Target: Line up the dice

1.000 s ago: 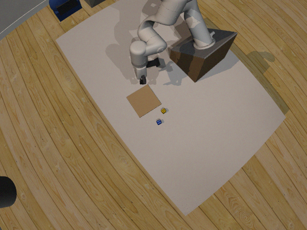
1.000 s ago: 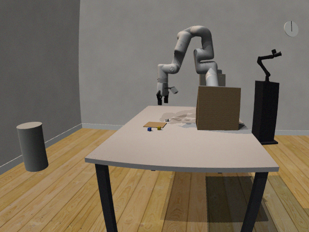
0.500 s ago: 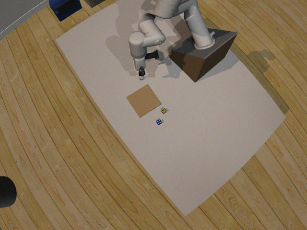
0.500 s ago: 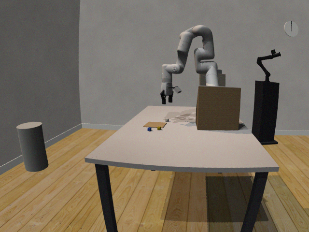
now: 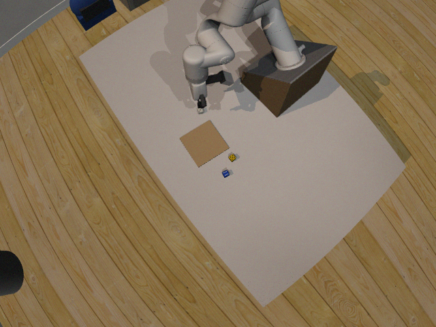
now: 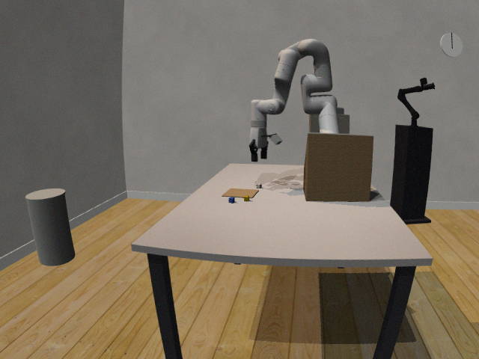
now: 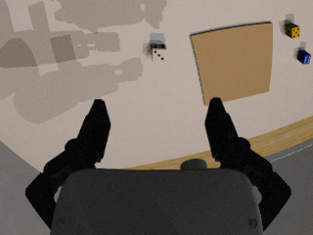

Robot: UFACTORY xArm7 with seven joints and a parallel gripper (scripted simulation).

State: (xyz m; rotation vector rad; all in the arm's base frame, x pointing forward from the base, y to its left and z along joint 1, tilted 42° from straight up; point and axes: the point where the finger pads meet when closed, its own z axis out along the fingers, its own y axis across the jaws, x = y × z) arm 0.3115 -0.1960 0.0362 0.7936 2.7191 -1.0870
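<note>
A brown square mat (image 5: 204, 142) (image 6: 239, 192) (image 7: 235, 62) lies flat on the grey table with nothing on it. A white die (image 5: 199, 110) (image 6: 258, 186) (image 7: 158, 54) sits on the table off the mat's edge toward the robot's base. A yellow die (image 5: 231, 157) (image 6: 246, 198) (image 7: 293, 29) and a blue die (image 5: 225, 173) (image 6: 231, 200) (image 7: 304, 57) sit on the table off the mat's opposite side, close together. My gripper (image 5: 201, 101) (image 6: 258, 154) (image 7: 156, 111) is open and empty. It hangs well above the table, roughly over the white die.
The robot stands on a brown box (image 5: 288, 80) (image 6: 338, 166) on the table (image 5: 281, 211) behind the mat. A grey cylinder (image 6: 50, 226) stands on the floor to the left. A black stand (image 6: 412, 170) with a small arm stands to the right.
</note>
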